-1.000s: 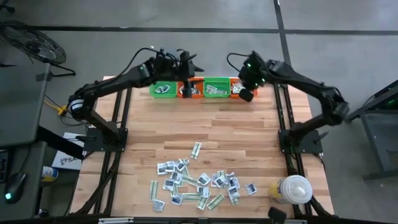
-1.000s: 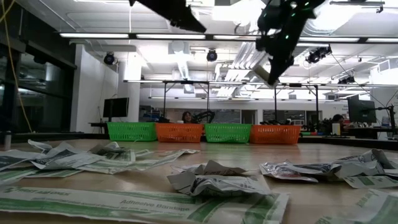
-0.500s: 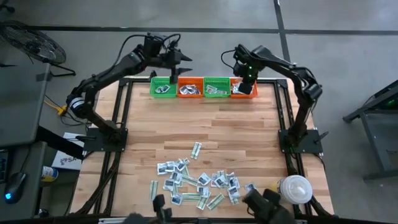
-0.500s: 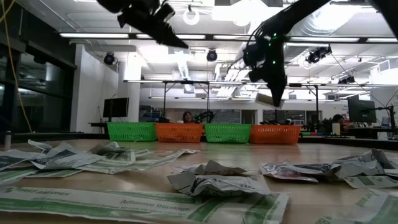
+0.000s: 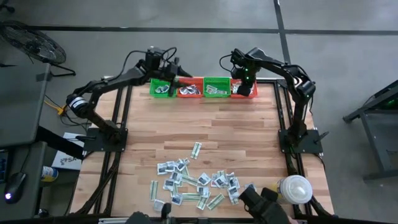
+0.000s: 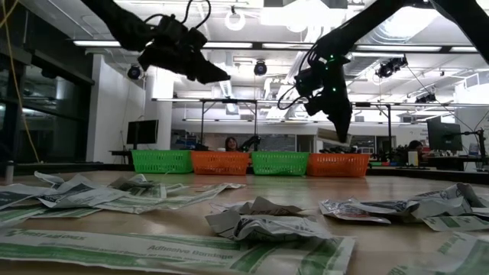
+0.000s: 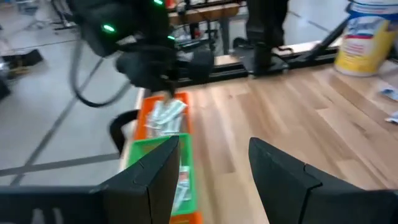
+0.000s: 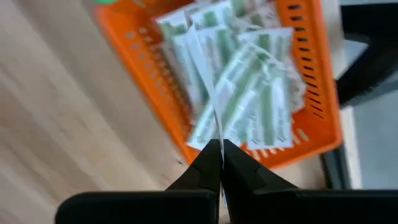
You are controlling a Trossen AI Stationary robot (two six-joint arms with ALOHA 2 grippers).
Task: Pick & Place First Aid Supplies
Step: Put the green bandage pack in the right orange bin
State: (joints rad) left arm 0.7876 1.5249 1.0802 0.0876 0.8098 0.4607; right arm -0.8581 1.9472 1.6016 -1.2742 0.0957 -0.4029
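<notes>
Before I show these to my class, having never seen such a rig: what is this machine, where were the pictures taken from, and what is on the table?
It is a robot with two dark arms at a wooden table. One picture looks down from above, one looks level across the tabletop, and two come from cameras on the wrists. Small first aid packets lie scattered at one end, near a white lidded container. Four baskets, green and orange, line the opposite edge. The left gripper hovers by them, jaws open and empty. The right gripper is over the end orange basket, jaws closed; whether they pinch a thin packet is unclear.
</notes>
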